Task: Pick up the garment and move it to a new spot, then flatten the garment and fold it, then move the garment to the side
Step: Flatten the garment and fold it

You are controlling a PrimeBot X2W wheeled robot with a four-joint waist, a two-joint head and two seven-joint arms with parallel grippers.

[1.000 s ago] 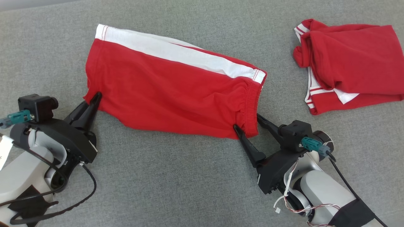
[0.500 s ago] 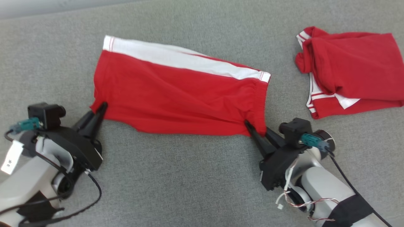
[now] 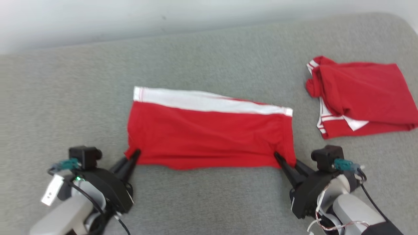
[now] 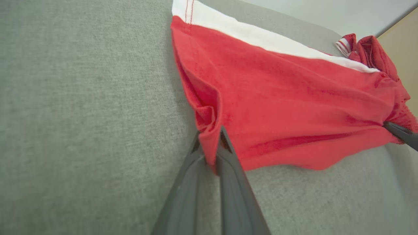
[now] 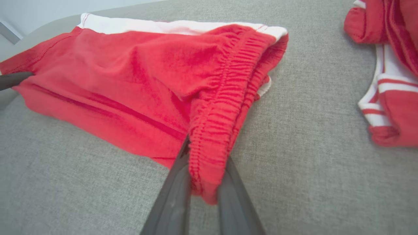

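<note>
two red garments (image 3: 209,137), one white tag (image 3: 49,195) (print blurred).

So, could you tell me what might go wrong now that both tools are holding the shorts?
1. The left tool pinches just a small hem corner of the shorts; a pull might slip it free.
2. The right tool grips bunched waistband, so the fold may come out creased.
3. The other red garment lies close on the right; a swing that way could snag it.
</note>
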